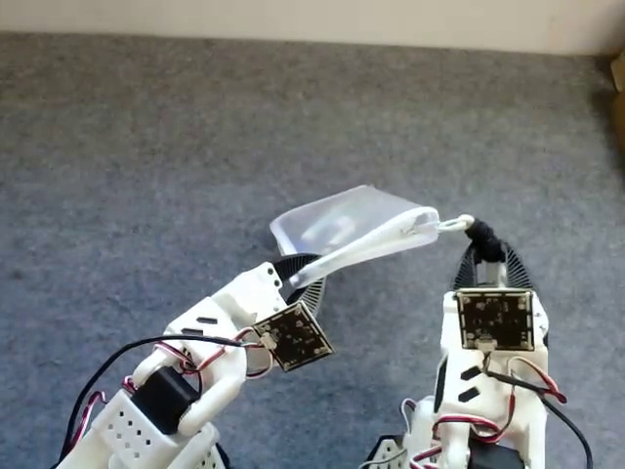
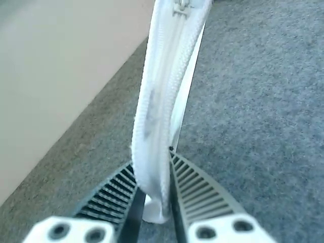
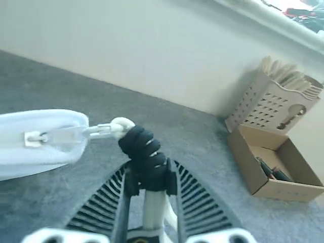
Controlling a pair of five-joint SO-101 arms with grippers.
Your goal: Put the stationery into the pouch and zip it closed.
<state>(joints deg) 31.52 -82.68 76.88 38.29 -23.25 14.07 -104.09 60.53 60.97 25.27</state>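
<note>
- Nearest the arms' bases in the high view, a dark square circuit board point(image 1: 295, 335) sits on the left wrist and another point(image 1: 496, 319) on the right. Any print on them is too small to read.
- The left end effector point(image 2: 152, 164) has its ribbed black fingers point(image 2: 109, 195) clamped on one end of the pouch point(image 2: 162, 76), gripping it by the zip edge.
- The right end effector point(image 3: 150, 169) is closed around a black cord point(image 3: 142, 149), wound in thick coils, which is tied through the white ring of the zip pull point(image 3: 71, 134).
- The pouch is translucent white and hangs stretched between the two end effectors, lifted off the grey, carpet-like counter point(image 1: 146, 147). Its zip edge runs from one arm to the other.
- From the left wrist, the zip teeth lie meshed along the stretch in view. The slider point(image 3: 33, 137) sits at the pouch end nearest the right end effector.
- Farther off, from the right wrist, an open cardboard box point(image 3: 298, 190) stands on the counter with dark items inside.
- Just behind the box is a pale perforated holder point(image 3: 263, 101) filled with flat light sticks. A cut-out shape, not lettering, marks its side.
- A plain cream wall point(image 3: 152, 45) rises behind the counter.
</note>
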